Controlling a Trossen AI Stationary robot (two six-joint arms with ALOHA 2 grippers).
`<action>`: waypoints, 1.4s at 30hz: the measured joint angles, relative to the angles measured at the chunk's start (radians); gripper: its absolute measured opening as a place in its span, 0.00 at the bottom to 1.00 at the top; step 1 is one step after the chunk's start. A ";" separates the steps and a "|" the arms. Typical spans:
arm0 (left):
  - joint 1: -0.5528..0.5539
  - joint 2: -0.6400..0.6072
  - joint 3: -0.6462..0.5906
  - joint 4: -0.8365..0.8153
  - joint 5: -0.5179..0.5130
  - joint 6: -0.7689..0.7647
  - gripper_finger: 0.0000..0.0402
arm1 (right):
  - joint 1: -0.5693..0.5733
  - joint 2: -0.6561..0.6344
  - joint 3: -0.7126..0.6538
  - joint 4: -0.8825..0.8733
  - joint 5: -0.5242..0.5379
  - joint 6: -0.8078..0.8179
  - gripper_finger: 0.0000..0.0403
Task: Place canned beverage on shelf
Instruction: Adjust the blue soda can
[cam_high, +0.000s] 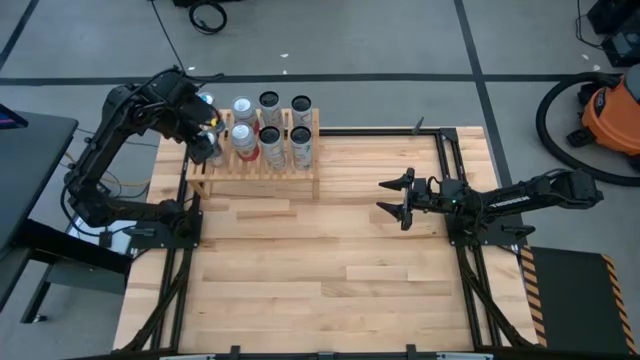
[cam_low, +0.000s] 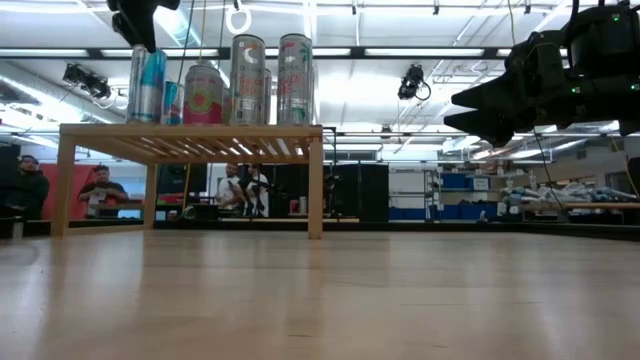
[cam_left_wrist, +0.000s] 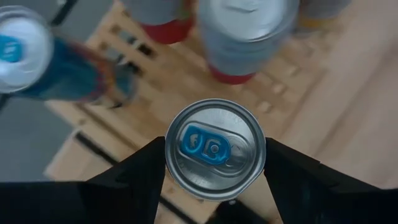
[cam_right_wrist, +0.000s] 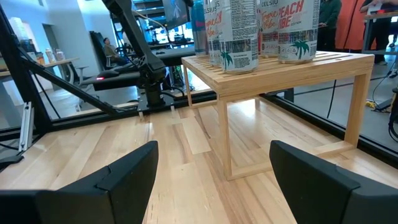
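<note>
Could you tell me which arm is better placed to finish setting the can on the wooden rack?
Left: its gripper straddles the silver blue-tabbed can over the light-wood slatted shelf; the right gripper waits open, apart.

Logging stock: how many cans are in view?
8, all at the shelf: four in the back row, three in front, one can in the left gripper at its end. The arm may hide others.

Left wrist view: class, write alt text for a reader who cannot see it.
The left gripper has its jaws either side of a silver can with a blue pull tab, seen from above over the light-wood slatted shelf, where other cans stand.
</note>
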 joint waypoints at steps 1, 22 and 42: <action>0.000 0.000 0.000 0.000 0.024 0.000 0.62 | 0.000 0.000 0.000 0.000 0.000 0.000 0.79; -0.001 -0.008 0.000 0.001 -0.066 -0.083 0.62 | 0.000 0.000 0.000 0.000 0.000 0.000 0.79; 0.000 -0.008 0.000 0.000 -0.062 -0.118 0.62 | 0.000 0.000 0.000 0.000 0.000 0.000 0.79</action>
